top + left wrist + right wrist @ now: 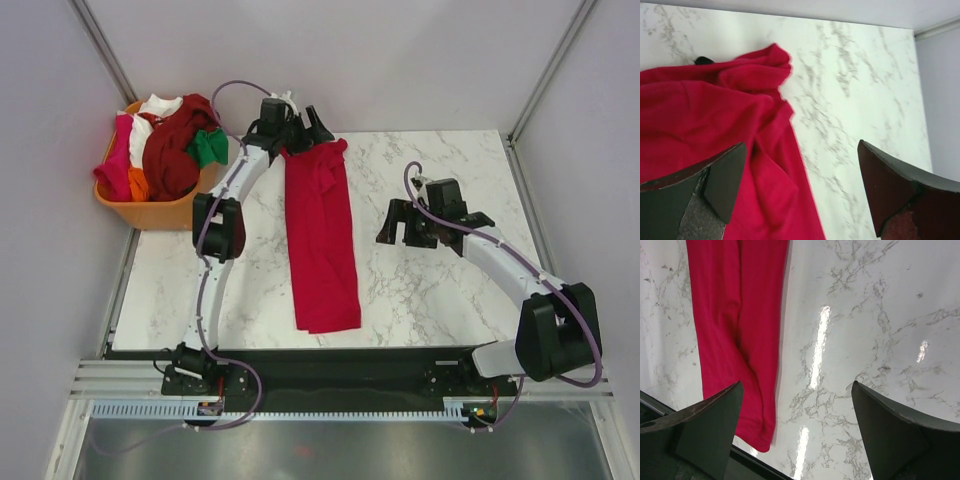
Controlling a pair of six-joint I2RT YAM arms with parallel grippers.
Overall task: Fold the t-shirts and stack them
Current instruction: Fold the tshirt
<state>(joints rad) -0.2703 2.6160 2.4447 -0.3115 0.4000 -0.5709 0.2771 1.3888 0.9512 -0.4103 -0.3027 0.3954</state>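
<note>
**Both arms out over the table, jaws apart, red shirt lying long between them**

My left arm reaches far forward to the back of the white marble-patterned table [440,290]. My left gripper [302,122] hangs over the top end of the bright crimson red cloth t-shirt [322,240], its fingers spread wide and clamped on nothing. In my left wrist view one finger [722,185] sits above the bunched red cloth and the other above bare marble.

My right arm bends in from the right. My right gripper [398,226] is spread wide too, holding nothing, just to the right of the shirt's middle and apart from it.

The shirt lies as a long narrow strip from the far edge towards the near edge, rumpled at the top.

The orange plastic basket [150,212] sits at the far left corner. It holds a heap of shirts: magenta [118,155], white [158,105], maroon [175,150], green [210,147] and orange [138,183].
</note>
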